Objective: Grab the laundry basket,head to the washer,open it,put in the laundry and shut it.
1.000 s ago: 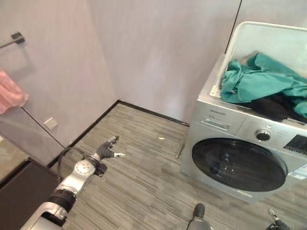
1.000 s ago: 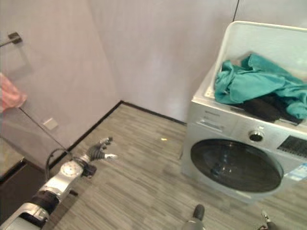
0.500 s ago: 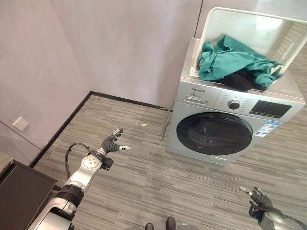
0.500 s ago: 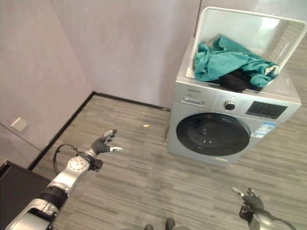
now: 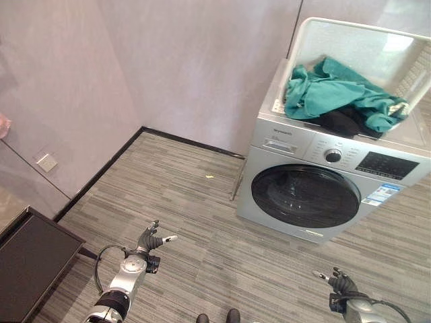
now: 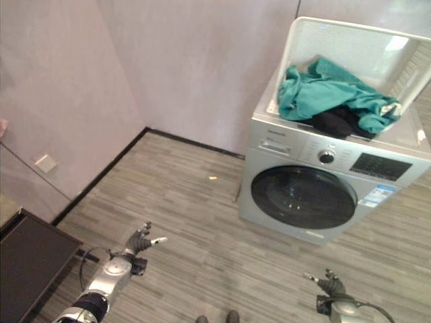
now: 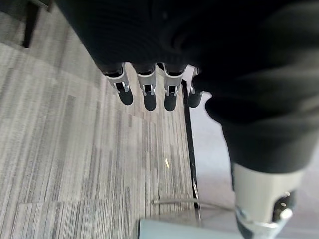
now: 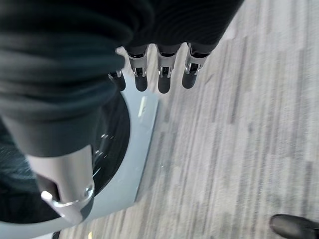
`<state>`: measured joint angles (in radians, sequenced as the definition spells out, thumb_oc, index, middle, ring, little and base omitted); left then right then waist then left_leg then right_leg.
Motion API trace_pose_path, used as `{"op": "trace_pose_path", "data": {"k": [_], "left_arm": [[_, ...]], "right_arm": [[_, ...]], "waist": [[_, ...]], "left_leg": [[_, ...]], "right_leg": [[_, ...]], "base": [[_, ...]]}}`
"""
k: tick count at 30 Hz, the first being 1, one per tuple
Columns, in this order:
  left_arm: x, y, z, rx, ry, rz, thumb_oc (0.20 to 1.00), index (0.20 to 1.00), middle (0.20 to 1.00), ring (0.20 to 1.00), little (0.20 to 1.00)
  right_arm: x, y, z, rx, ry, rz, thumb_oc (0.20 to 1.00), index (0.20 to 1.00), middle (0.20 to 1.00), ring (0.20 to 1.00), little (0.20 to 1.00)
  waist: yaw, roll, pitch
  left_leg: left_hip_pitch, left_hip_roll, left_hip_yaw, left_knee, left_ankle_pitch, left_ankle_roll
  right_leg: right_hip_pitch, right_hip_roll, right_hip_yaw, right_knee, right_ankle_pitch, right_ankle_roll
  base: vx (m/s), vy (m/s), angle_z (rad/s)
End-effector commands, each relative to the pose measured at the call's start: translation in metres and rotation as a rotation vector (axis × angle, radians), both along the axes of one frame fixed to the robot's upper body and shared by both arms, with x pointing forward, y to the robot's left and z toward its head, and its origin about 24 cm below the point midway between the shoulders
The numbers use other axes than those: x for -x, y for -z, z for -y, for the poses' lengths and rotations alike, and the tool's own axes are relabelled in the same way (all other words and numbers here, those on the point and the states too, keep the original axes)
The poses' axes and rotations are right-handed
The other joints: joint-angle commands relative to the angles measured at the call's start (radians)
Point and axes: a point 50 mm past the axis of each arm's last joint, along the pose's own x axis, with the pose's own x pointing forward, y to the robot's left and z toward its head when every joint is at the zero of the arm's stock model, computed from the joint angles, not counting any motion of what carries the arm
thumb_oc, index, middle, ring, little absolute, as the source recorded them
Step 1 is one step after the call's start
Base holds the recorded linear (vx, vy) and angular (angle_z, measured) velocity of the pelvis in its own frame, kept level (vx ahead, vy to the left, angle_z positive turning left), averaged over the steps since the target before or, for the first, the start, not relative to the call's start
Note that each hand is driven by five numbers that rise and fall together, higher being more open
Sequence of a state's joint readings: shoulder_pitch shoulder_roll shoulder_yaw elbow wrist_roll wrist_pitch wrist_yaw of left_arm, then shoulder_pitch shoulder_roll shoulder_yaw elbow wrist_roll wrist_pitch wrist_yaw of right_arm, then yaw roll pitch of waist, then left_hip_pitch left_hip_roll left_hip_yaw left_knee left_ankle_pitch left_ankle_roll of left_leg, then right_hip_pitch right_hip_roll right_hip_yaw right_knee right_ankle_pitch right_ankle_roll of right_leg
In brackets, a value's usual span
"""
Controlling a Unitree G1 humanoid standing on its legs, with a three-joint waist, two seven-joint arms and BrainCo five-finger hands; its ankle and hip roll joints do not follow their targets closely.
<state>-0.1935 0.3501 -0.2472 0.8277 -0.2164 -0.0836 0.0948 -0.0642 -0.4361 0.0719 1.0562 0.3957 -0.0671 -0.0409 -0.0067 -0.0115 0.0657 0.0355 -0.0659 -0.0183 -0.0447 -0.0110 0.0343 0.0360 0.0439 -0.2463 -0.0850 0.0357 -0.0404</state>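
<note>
**Basket on the washer, both hands low over the floor**

At the right of the frame a silver washer (image 5: 316, 182) stands against the wall, its round dark door (image 5: 305, 196) closed. On top of it sits a white laundry basket (image 5: 340, 40) holding teal laundry (image 5: 337, 94) over a dark garment (image 5: 340, 122). At lower left the left hand (image 5: 149, 239) hovers over the striped grey floor (image 5: 182, 202) with fingers spread, holding nothing. At lower right the right hand (image 5: 340, 284) is likewise loosely spread and empty. A dark cabinet (image 5: 30, 259) fills the lower left corner.
</note>
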Motion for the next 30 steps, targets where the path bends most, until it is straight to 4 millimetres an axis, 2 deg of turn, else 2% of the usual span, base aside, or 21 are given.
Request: {"op": "trace_pose_path", "data": {"k": [1, 5, 11, 16, 18, 21, 30], "left_arm": [[-0.025, -0.022, -0.001, -0.037, 0.022, 0.11, 1.0, 1.0, 1.0, 1.0, 1.0], [-0.034, -0.034, -0.013, -0.089, 0.013, 0.147, 1.0, 1.0, 1.0, 1.0, 1.0], [-0.03, -0.029, -0.025, -0.197, 0.016, 0.095, 1.0, 1.0, 1.0, 1.0, 1.0], [-0.004, -0.003, -0.035, -0.203, -0.043, -0.035, 1.0, 1.0, 1.0, 1.0, 1.0], [0.01, 0.01, -0.03, -0.186, -0.055, -0.077, 1.0, 1.0, 1.0, 1.0, 1.0], [0.02, 0.024, -0.013, -0.172, -0.021, -0.14, 1.0, 1.0, 1.0, 1.0, 1.0], [0.054, 0.043, -0.023, -0.168, -0.076, -0.253, 1.0, 1.0, 1.0, 1.0, 1.0]], "right_arm": [[-0.007, -0.007, 0.007, 0.042, -0.01, 0.038, 1.0, 1.0, 1.0, 1.0, 1.0], [-0.021, -0.018, 0.006, 0.047, -0.026, 0.121, 1.0, 1.0, 1.0, 1.0, 1.0], [-0.033, -0.031, 0.005, 0.079, -0.081, 0.19, 1.0, 1.0, 1.0, 1.0, 1.0], [-0.039, -0.033, 0.003, 0.107, -0.122, 0.188, 1.0, 1.0, 1.0, 1.0, 1.0], [-0.038, -0.033, 0.002, 0.111, -0.127, 0.19, 1.0, 1.0, 1.0, 1.0, 1.0], [-0.035, -0.033, 0.007, 0.117, -0.098, 0.185, 1.0, 1.0, 1.0, 1.0, 1.0], [-0.054, -0.036, -0.014, 0.102, -0.185, 0.218, 1.0, 1.0, 1.0, 1.0, 1.0]], "waist": [[0.011, -0.012, -0.057], [0.002, -0.003, -0.055], [-0.006, 0.004, -0.052], [-0.001, -0.002, -0.043], [0.004, -0.002, -0.037], [0.016, -0.004, -0.035], [0.028, -0.005, -0.038]], "left_leg": [[-0.005, 0.04, 0.026, -0.008, 0.003, -0.038], [0.002, 0.043, 0.034, -0.009, 0.004, -0.043], [0.007, 0.044, 0.042, -0.004, 0.002, -0.045], [0.003, 0.041, 0.046, 0.016, -0.012, -0.039], [-0.004, 0.039, 0.045, 0.028, -0.017, -0.036], [-0.029, 0.036, 0.035, 0.045, -0.025, -0.03], [-0.011, 0.025, 0.054, 0.05, -0.053, -0.013]], "right_leg": [[0.014, -0.085, 0.052, 0.011, -0.041, 0.148], [0.02, -0.084, 0.062, 0.008, -0.042, 0.147], [0.023, -0.083, 0.066, 0.008, -0.042, 0.148], [0.023, -0.086, 0.07, 0.011, -0.042, 0.149], [0.024, -0.09, 0.065, 0.011, -0.041, 0.152], [0.001, -0.095, 0.057, 0.032, -0.043, 0.154], [0.004, -0.11, 0.067, 0.061, -0.054, 0.154]], "base": [[0.0, 0.0, 0.0], [-0.01, -0.007, -0.03], [0.0, -0.002, -0.02], [0.0, 0.013, -0.05], [0.03, 0.052, -0.06], [0.01, 0.072, 0.01], [0.02, 0.051, -0.02]]}}
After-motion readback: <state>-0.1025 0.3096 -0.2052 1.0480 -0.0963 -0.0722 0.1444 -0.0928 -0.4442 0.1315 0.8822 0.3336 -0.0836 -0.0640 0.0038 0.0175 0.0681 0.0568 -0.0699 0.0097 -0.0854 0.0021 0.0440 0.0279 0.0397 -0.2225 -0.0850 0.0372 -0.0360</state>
